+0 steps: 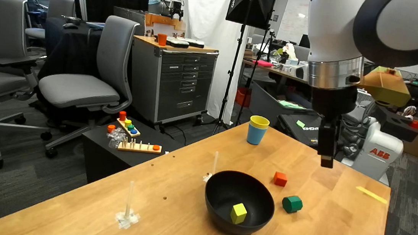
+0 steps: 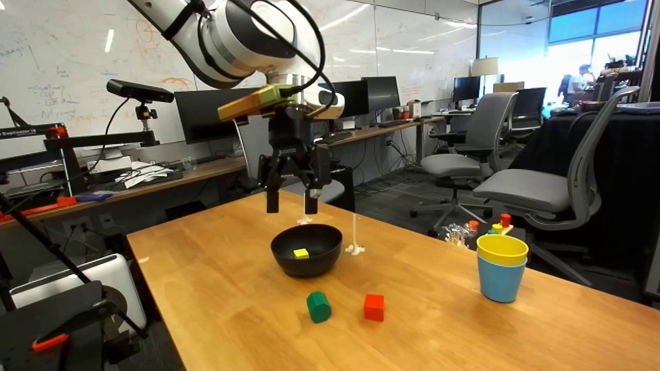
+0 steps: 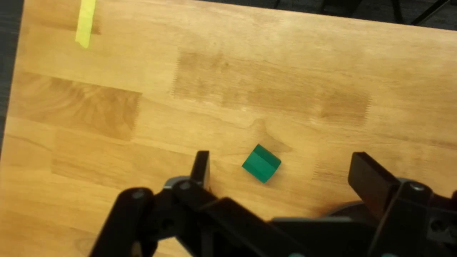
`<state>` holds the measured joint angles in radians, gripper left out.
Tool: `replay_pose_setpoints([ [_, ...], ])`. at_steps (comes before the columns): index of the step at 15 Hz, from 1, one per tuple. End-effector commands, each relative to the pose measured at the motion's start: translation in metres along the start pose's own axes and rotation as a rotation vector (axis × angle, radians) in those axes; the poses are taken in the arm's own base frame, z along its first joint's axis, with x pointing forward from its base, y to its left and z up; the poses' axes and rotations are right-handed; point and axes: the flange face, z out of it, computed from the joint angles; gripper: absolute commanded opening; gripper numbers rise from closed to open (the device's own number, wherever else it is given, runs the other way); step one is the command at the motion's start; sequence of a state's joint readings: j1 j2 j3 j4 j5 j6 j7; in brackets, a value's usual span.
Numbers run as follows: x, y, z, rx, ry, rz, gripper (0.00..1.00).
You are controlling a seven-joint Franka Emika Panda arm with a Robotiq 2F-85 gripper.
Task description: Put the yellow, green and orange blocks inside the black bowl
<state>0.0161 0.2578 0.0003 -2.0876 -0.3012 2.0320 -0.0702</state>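
Observation:
The black bowl (image 1: 225, 190) stands on the table in both exterior views (image 2: 304, 268); the yellow block (image 1: 238, 213) (image 2: 301, 253) lies inside it. The green block (image 1: 292, 204) (image 2: 319, 307), with six-sided ends, lies on its side on the table beside the bowl. The orange-red block (image 1: 280, 179) (image 2: 374, 307) is on the table near the green block and is almost wholly hidden behind the left finger in the wrist view. My gripper (image 2: 292, 202) is open and empty, high above the table. In the wrist view the green block (image 3: 261, 163) appears between the spread fingertips (image 3: 281, 157), well below them. A finger mostly hides the bowl there (image 3: 344, 210).
A yellow cup with a blue cup under it (image 1: 257, 130) (image 2: 501, 265) stands on the table. Thin upright sticks (image 1: 130, 200) (image 2: 354, 234) are taped near the table's edge by the bowl. A flat yellow strip (image 1: 371, 194) (image 3: 85, 23) is on the table.

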Motion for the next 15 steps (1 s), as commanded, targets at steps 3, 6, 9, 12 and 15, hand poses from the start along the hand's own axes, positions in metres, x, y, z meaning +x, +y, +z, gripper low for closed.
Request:
replay_pose_setpoints([
  [3, 0.040, 0.002, -0.016, -0.160, 0.065, -0.155, 1.00],
  [6, 0.051, -0.007, -0.006, -0.171, 0.092, -0.201, 1.00],
  [9, 0.051, -0.019, 0.013, -0.159, 0.097, -0.249, 1.00],
  [12, 0.049, -0.020, 0.029, -0.139, 0.062, -0.301, 1.00],
  [15, 0.043, -0.018, 0.041, -0.133, 0.019, -0.369, 1.00],
])
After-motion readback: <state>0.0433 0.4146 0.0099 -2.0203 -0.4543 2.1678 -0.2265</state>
